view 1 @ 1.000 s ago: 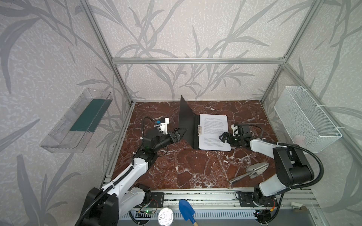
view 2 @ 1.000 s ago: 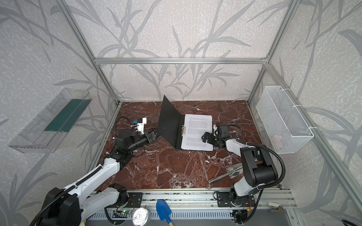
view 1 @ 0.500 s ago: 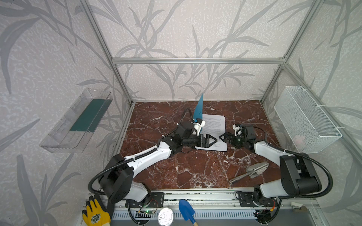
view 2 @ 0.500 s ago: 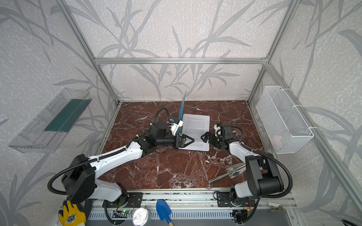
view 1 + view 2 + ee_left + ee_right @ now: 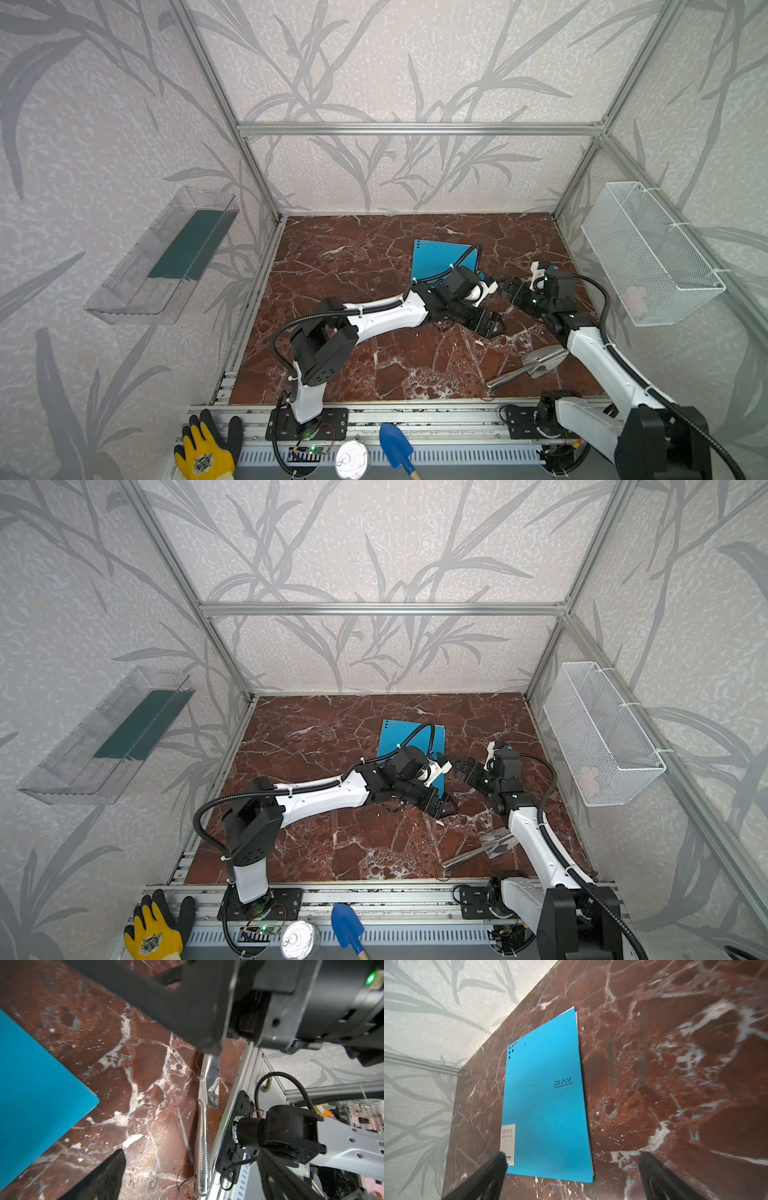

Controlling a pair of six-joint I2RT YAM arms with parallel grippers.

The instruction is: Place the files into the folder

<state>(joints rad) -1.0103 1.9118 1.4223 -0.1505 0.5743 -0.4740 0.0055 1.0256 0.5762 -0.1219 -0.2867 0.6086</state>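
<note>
Just behind the tips of the left claw (image 5: 488, 326) and beside the right claw (image 5: 509, 286), a thin bright blue folder (image 5: 440, 257) with "RAY" lettering and a white corner label lies closed and flat, cover up, on the red-brown marble tabletop (image 5: 353, 266). The white paper sheets (image 5: 576, 1022) show only as a narrow pale edge along the folder's long side nearest the right claw, so they appear to be inside, and the task looks all but done. Both claws stand with jaws spread wide and grip nothing. The left claw hovers over bare marble past the folder's near corner, while its wrist and looped black cable (image 5: 461, 259) hang above the cover. The right claw points at the folder's paper-showing edge, close to the left wrist. Several hazards follow from this. A low pull-back of the left arm could drag the cover or catch it with the cable, reopening the folder or skewing it. A forward nudge by the right claw could slip a finger under the cover and let sheets slide out. With the two claws so near, a hasty retreat by either could knock them together. A silver metal trowel (image 5: 536, 363), lying near the left claw on its side away from the folder, could be struck by a wide sweep.
</note>
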